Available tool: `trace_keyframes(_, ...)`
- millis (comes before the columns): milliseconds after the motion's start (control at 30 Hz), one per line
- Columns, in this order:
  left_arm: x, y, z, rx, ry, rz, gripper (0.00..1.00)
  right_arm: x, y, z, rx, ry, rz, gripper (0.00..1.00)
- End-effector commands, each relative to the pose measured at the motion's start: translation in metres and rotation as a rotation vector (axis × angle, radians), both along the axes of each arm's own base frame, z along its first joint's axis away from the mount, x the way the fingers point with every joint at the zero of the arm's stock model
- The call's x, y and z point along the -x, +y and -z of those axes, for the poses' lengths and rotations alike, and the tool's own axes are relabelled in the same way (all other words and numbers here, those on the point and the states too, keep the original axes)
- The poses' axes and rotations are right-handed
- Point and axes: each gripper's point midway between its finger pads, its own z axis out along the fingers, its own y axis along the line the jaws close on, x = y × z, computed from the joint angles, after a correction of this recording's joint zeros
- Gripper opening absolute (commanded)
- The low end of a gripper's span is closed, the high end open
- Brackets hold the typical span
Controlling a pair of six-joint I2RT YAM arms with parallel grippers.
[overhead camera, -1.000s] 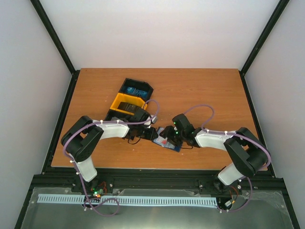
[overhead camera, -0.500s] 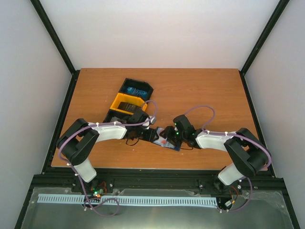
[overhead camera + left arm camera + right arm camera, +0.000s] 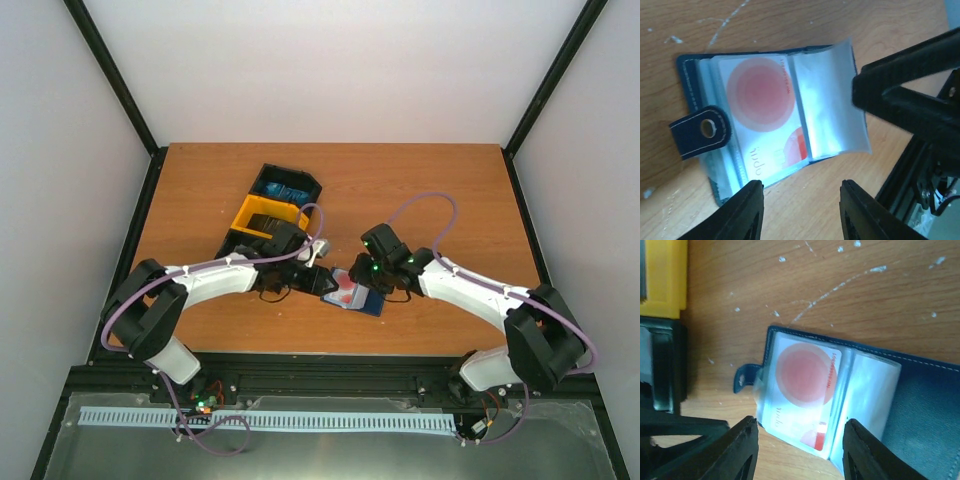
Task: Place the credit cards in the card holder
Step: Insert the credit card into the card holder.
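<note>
Card holder [image 3: 364,303] lies open on the table [image 3: 450,190], toward 6 o'clock and close to the near edge. It is dark blue and has clear sleeves inside. A white card [image 3: 760,92] with a big red circle sits in the sleeve on the strap side. The strap [image 3: 700,131], with its round snap, sticks out at 9 o'clock in the left wrist view. One clear sleeve [image 3: 832,107] curls up from the fold and shines in the light.

The left gripper [image 3: 320,279] is at 9 o'clock from the holder, just beside it. Its fingers [image 3: 747,212] are apart and have hold of nothing. Bare wood shows between them, with the open holder right at their tips.

The right gripper [image 3: 367,284] is at 1 o'clock from the holder, low over it. Its fingers [image 3: 742,452] are wide apart too, with the holder lying under the gap. In the left wrist view, one of its black fingers sits right at the edge of the curled sleeve — touching or not, the pictures do not tell.

The bin [image 3: 248,212], black and yellow, is at 10 o'clock from the holder, behind the left gripper. Blue cards [image 3: 287,190] lie in its far part — dark cards [image 3: 265,222] lie in the yellow middle part.
</note>
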Motion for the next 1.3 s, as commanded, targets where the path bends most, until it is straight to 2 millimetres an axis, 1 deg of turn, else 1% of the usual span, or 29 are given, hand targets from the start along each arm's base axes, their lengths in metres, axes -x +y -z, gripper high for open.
trace_keyframes(0,-0.001,-0.017,-0.021,0.074,0.030,0.028,0.44,0.024,-0.018,0.024,0.155,0.097,-0.082,0.44)
trace_keyframes(133,-0.010,-0.019,-0.013,0.029,0.067,-0.024,0.46,0.038,-0.021,0.039,0.165,0.142,-0.131,0.37)
trace_keyframes(200,-0.013,-0.022,-0.009,0.023,0.094,-0.038,0.45,0.042,-0.025,0.044,0.185,0.155,-0.142,0.35)
trace_keyframes(300,-0.016,-0.027,0.003,0.020,0.126,-0.043,0.44,0.044,-0.037,0.049,0.234,0.152,-0.132,0.34)
trace_keyframes(400,-0.026,-0.028,0.014,-0.027,0.146,-0.074,0.43,0.042,-0.042,0.051,0.275,0.142,-0.145,0.33)
trace_keyframes(533,-0.036,-0.022,0.029,-0.105,0.163,-0.145,0.42,0.041,-0.046,0.058,0.317,0.142,-0.164,0.31)
trace_keyframes(600,-0.034,-0.016,0.038,-0.150,0.185,-0.164,0.38,0.044,-0.046,0.062,0.308,0.145,-0.174,0.31)
trace_keyframes(667,-0.031,-0.013,0.044,-0.166,0.206,-0.171,0.37,0.047,-0.045,0.065,0.297,0.151,-0.180,0.30)
trace_keyframes(767,-0.026,-0.015,0.045,-0.155,0.220,-0.165,0.36,0.050,-0.047,0.069,0.297,0.161,-0.186,0.30)
trace_keyframes(933,-0.025,-0.014,0.047,-0.165,0.231,-0.169,0.36,0.051,-0.048,0.072,0.301,0.159,-0.193,0.29)
trace_keyframes(1000,-0.024,-0.018,0.046,-0.148,0.240,-0.154,0.33,0.051,-0.047,0.073,0.305,0.161,-0.201,0.29)
trace_keyframes(1100,-0.023,-0.024,0.040,-0.119,0.256,-0.142,0.29,0.052,-0.048,0.076,0.315,0.173,-0.206,0.26)
trace_keyframes(1267,-0.020,-0.031,0.022,-0.056,0.267,-0.129,0.25,0.052,-0.052,0.079,0.341,0.181,-0.203,0.25)
